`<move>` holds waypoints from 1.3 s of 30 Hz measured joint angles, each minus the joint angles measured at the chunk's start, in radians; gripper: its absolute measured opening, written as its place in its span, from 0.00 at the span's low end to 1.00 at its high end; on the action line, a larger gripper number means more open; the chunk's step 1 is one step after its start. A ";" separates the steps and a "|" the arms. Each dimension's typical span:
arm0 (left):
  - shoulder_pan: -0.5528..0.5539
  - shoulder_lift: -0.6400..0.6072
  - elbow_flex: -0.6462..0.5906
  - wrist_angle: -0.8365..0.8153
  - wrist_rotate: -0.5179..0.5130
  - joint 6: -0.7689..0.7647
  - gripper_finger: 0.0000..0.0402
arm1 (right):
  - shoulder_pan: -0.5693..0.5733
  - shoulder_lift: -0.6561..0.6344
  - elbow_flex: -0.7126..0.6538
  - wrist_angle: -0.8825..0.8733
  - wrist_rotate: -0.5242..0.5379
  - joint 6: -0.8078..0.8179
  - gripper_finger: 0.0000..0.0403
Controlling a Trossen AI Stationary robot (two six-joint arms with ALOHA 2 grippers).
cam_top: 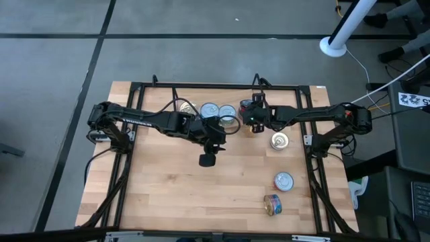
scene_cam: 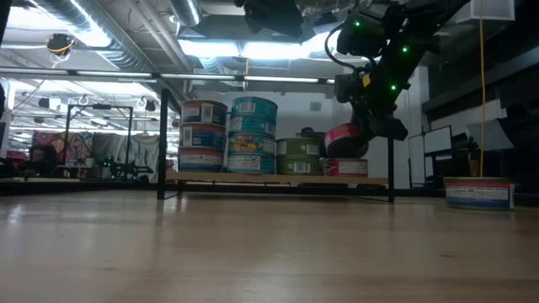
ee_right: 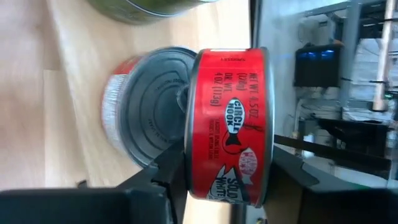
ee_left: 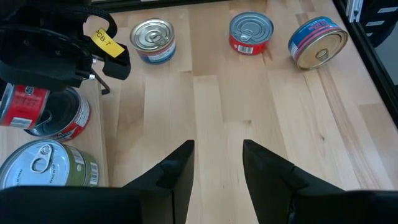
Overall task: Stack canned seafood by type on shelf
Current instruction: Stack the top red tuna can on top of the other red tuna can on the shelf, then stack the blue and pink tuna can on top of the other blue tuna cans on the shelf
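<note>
Right gripper (ee_right: 217, 180) is clamped on a red-labelled tin (ee_right: 227, 118), one dark finger on each flat end. The tin is turned on edge: its short axis runs level between the fingers and the curved label faces the wrist camera. It hangs just above a second red tin (ee_right: 140, 106) standing upright on the shelf (scene_cam: 278, 179), ribbed silver lid up; whether the two touch cannot be told.

The shelf is a light-wood board on a thin black wire frame, near the tabletop's far edge. In the low view it carries, in a row, a three-high stack of blue-and-red labelled tins (scene_cam: 203, 136), a stack of mostly teal tins (scene_cam: 253, 135), two stacked green tins (scene_cam: 298, 156), then the red tin under the gripper.

Left gripper (ee_left: 217, 168) hovers over bare wood just off the shelf's near edge, fingers apart, holding nothing.

Loose on the light-wood tabletop (cam_top: 168, 195) toward its right edge: a blue tin (ee_left: 153, 40) and a red tin (ee_left: 251, 33) upright with silver pull-tab lids, and a multicoloured tin (ee_left: 317, 42) lying on its side, gold lid outward.
</note>
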 joint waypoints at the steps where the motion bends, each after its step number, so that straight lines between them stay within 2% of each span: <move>1: 0.000 0.000 0.000 0.000 0.000 0.000 0.33 | 0.000 0.000 0.000 -0.001 -0.011 0.000 0.40; 7: 0.000 0.000 0.000 0.000 0.000 0.000 0.33 | 0.000 0.002 -0.002 -0.002 -0.097 0.000 0.55; 14: 0.000 0.000 0.000 0.000 0.000 0.000 0.33 | 0.000 0.002 -0.002 0.003 -0.088 -0.004 0.66; 29: 0.000 0.000 0.000 0.000 0.000 0.000 0.33 | 0.016 -0.038 -0.002 0.002 -0.080 -0.057 0.68; 35: 0.000 0.000 0.000 0.000 0.000 0.000 0.33 | 0.075 -0.118 -0.002 -0.015 -0.080 -0.049 0.68; 39: 0.000 0.000 0.000 0.000 0.000 0.000 0.33 | 0.139 -0.174 -0.002 -0.050 -0.071 0.032 0.68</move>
